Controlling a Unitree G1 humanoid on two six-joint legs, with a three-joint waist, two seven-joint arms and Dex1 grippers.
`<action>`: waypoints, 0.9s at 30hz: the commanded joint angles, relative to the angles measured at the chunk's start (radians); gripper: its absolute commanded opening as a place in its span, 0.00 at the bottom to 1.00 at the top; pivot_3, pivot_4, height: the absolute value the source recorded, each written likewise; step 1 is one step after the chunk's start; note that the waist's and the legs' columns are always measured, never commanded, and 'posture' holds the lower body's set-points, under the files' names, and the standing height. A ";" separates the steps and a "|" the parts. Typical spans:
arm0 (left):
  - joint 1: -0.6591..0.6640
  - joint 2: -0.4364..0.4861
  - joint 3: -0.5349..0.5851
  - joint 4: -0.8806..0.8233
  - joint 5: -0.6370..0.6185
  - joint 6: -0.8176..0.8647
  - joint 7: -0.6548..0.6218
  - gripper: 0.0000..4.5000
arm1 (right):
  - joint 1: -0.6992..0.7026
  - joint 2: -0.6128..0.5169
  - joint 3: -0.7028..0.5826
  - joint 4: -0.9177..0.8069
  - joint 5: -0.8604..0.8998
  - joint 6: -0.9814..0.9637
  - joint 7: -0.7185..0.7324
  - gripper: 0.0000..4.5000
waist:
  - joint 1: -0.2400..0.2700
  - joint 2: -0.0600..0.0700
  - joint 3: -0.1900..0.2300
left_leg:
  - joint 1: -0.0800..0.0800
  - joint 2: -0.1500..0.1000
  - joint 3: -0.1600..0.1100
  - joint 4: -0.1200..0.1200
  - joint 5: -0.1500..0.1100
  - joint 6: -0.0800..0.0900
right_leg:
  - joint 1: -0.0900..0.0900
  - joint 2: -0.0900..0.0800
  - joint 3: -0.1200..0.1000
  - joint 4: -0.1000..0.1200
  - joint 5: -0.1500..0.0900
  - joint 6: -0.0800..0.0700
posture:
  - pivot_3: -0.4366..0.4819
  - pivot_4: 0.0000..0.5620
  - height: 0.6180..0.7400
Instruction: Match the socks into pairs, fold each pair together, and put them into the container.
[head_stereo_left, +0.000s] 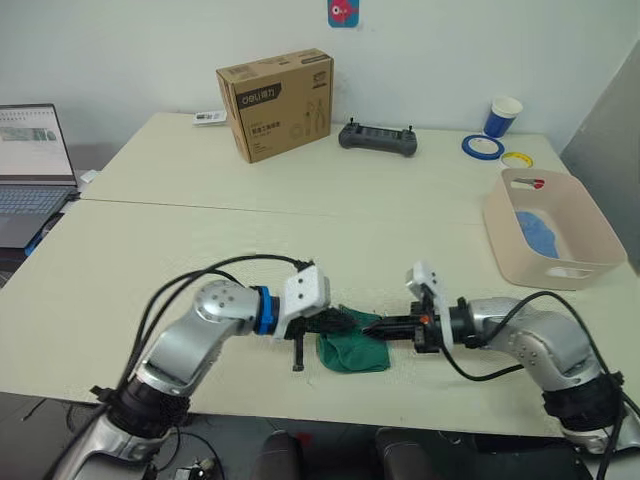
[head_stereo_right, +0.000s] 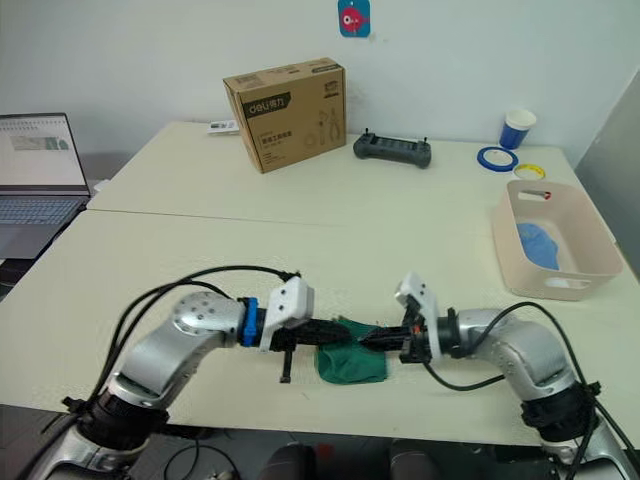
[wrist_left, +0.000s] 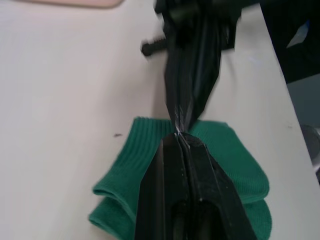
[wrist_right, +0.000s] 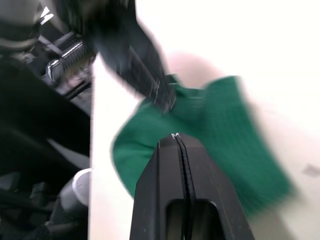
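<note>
Cream tabletops (head_stereo_left: 200, 260) fill the room's middle, two of them pushed together with a seam running across, under a plain white wall. At about three o'clock sits the pale pink container (head_stereo_left: 520, 262), open at the top, with a bundle of light blue socks (head_stereo_left: 538, 232) lying on its floor towards the far end; the rest of its floor looks bare from where I stand. At twelve o'clock a brown cardboard box (head_stereo_left: 277, 102) with black print stands closed, so I cannot tell what is in it. Just past it, towards one o'clock, lies a dark handheld controller (head_stereo_left: 378, 139), and further round at two o'clock a blue-and-white paper cup (head_stereo_left: 502, 116) stands beside a blue tape ring (head_stereo_left: 485, 147) and a yellow one (head_stereo_left: 517, 158). A laptop (head_stereo_left: 30, 170) is open at ten o'clock.

Down at six o'clock, near the front edge, the dark green socks (head_stereo_left: 352, 346) lie in a folded heap on the table. The left gripper (head_stereo_left: 342, 321) reaches in from the seven o'clock side and the right gripper (head_stereo_left: 374, 327) from the five o'clock side, their tips meeting over the green fabric. In each wrist view the fingers are pressed together; whether they have any cloth caught between them I cannot tell.
</note>
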 joint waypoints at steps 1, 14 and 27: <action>0.048 0.047 -0.035 0.000 0.053 -0.070 -0.023 0.00 | -0.003 -0.026 -0.113 -0.039 0.095 0.111 -0.034 0.21 | -0.001 0.000 0.000 | 0.000 0.000 0.000 0.000 0.000 0.000 | 0.000 0.000 0.000 0.000 0.000 -0.001 | 0.48 0.27 1.00; 0.119 0.086 -0.055 0.132 0.159 -0.190 0.005 0.00 | -0.072 0.145 -0.235 0.024 0.160 0.631 -0.315 0.68 | -0.006 0.001 -0.002 | 0.001 0.000 0.001 0.000 0.000 0.000 | 0.001 -0.001 0.000 0.000 0.000 -0.001 | 0.48 0.27 1.00; 0.134 0.096 -0.028 0.109 0.150 -0.180 0.006 0.00 | -0.112 0.344 -0.308 0.167 0.265 0.659 -0.501 0.54 | -0.023 0.002 -0.002 | 0.001 0.000 0.001 -0.001 0.000 0.000 | 0.001 0.000 0.000 0.000 0.000 -0.001 | 0.48 0.27 1.00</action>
